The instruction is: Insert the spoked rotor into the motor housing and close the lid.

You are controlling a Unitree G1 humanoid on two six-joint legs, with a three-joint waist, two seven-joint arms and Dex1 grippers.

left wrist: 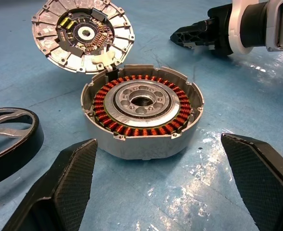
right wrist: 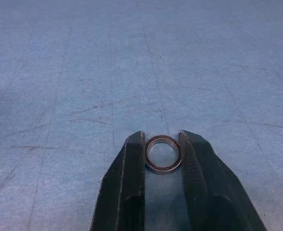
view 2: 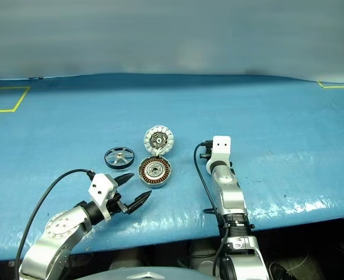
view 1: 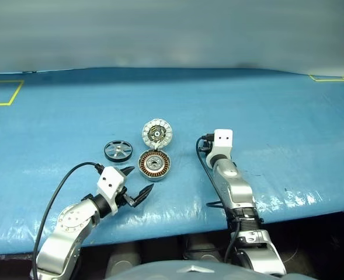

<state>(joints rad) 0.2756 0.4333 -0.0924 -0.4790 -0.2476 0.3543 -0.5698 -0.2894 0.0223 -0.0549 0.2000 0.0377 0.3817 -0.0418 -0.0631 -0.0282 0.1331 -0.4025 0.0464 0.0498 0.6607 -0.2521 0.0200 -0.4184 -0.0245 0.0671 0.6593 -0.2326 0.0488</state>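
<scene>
The spoked rotor (view 1: 118,150), black-rimmed with silver spokes, lies flat on the blue table to the left of the motor housing (view 1: 154,164). The housing is a grey cup with copper windings, and its lid (view 1: 157,133) is swung open flat behind it, inner face up. My left gripper (view 1: 141,178) is open just in front of the housing, pointing at it with nothing between its fingers. My right gripper (right wrist: 163,144) rests low on the table to the right of the housing, shut on a small metal ring (right wrist: 163,155).
The blue table cover (view 1: 265,105) stretches wide behind and to both sides. Yellow tape marks (view 1: 2,93) sit at the far left and far right corners. The table's front edge (view 1: 177,224) runs just below both arms. A black cable (view 1: 202,163) loops beside the right wrist.
</scene>
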